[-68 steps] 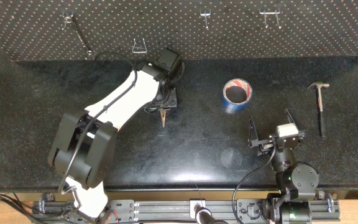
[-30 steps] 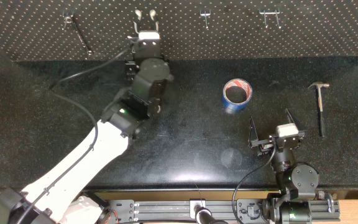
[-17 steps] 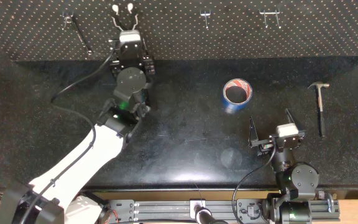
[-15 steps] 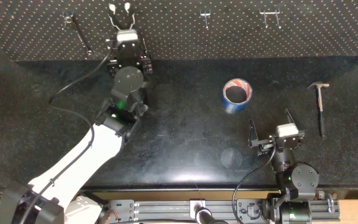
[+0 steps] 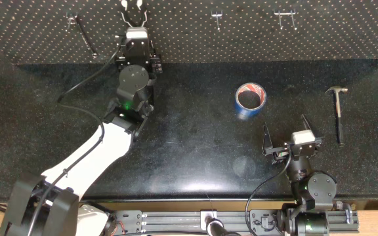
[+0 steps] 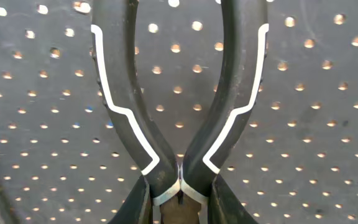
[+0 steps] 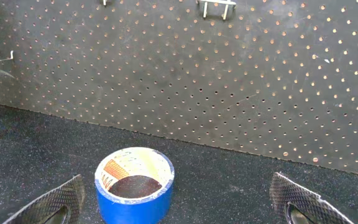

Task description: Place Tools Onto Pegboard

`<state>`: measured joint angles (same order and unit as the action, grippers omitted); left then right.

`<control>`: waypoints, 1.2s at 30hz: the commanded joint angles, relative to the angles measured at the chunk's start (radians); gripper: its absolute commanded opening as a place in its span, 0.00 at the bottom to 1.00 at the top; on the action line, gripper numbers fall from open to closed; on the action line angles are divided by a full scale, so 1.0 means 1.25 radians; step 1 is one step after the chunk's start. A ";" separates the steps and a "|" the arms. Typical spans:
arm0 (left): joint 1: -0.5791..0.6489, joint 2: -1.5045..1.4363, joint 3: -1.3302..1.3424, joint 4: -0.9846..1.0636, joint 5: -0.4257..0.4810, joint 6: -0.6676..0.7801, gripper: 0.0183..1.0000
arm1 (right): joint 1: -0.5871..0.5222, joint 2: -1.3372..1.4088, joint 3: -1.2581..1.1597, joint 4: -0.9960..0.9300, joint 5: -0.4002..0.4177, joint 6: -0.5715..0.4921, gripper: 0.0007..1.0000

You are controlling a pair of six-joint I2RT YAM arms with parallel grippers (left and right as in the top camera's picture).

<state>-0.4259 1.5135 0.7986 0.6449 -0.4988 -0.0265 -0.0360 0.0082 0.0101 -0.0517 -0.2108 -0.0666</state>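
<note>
Black-handled pliers [image 6: 129, 93] with white stripes are held by their head in my left gripper [image 6: 179, 208], which is shut on them. The handles point away from the gripper, close in front of the pegboard [image 6: 303, 93]. From above, the left gripper [image 5: 135, 31] is up against the pegboard's [image 5: 346, 39] upper left part, with the pliers' handles [image 5: 132, 8] at the top edge. My right gripper [image 7: 176, 208] stands open and empty near the front right [image 5: 293, 139], facing a blue tape roll [image 7: 134, 185].
A wrench [image 5: 84, 36] hangs on the board left of the pliers. Bare metal hooks [image 5: 216, 17] [image 5: 285, 17] sit further right. The tape roll [image 5: 250, 99] and a hammer [image 5: 337, 111] lie on the black table at the right.
The left arm lifted the pliers from the table up to the pegboard, swung left along it, then edged slightly right. The right arm has not moved.
</note>
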 commanded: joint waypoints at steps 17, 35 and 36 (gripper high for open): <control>0.001 0.034 -0.002 0.062 0.029 0.035 0.01 | 0.005 -0.006 -0.005 0.001 0.001 -0.011 0.98; 0.038 0.120 -0.002 0.145 0.011 0.025 0.01 | 0.005 -0.006 -0.005 0.001 0.001 -0.011 0.98; 0.038 0.125 -0.002 0.145 0.014 0.025 0.01 | 0.005 -0.006 -0.005 0.001 0.001 -0.011 0.98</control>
<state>-0.3862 1.6470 0.7948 0.8097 -0.4702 -0.0002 -0.0360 0.0082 0.0101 -0.0517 -0.2108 -0.0666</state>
